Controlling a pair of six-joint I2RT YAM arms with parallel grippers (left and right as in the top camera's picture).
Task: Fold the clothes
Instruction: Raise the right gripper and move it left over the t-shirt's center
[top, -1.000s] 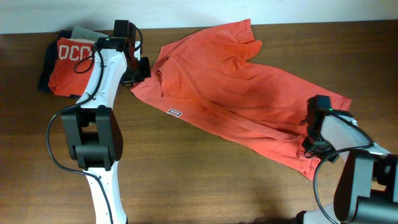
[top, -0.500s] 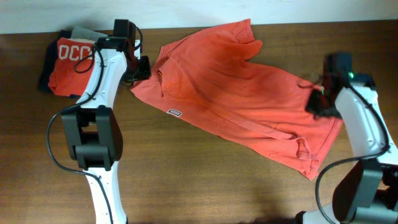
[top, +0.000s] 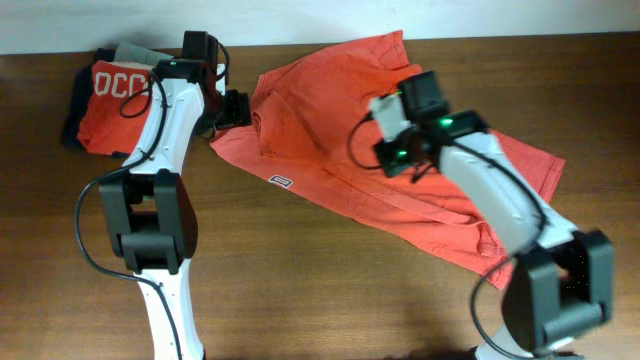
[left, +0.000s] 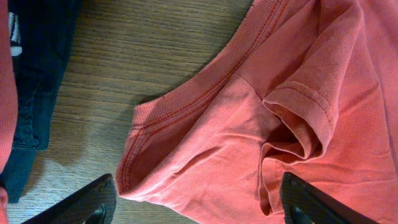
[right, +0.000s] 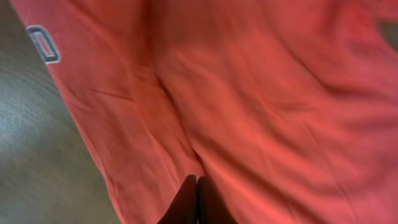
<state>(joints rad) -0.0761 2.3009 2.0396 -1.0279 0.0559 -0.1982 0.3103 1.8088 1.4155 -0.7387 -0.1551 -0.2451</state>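
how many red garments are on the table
2: the coral T-shirt spread across the middle, and a folded red top with white lettering on the far-left pile, which may hide more.

1. Table (top: 300, 290) front is bare wood between the arm bases, an open lane.
2. Shirt (top: 320, 110) sprawls over middle and right rear (bunched at its left edge).
3. Pile (top: 105, 95) fills the rear left corner.
4. Right arm (top: 490, 190) crosses above the shirt; left arm (top: 165, 120) stands between pile and shirt.
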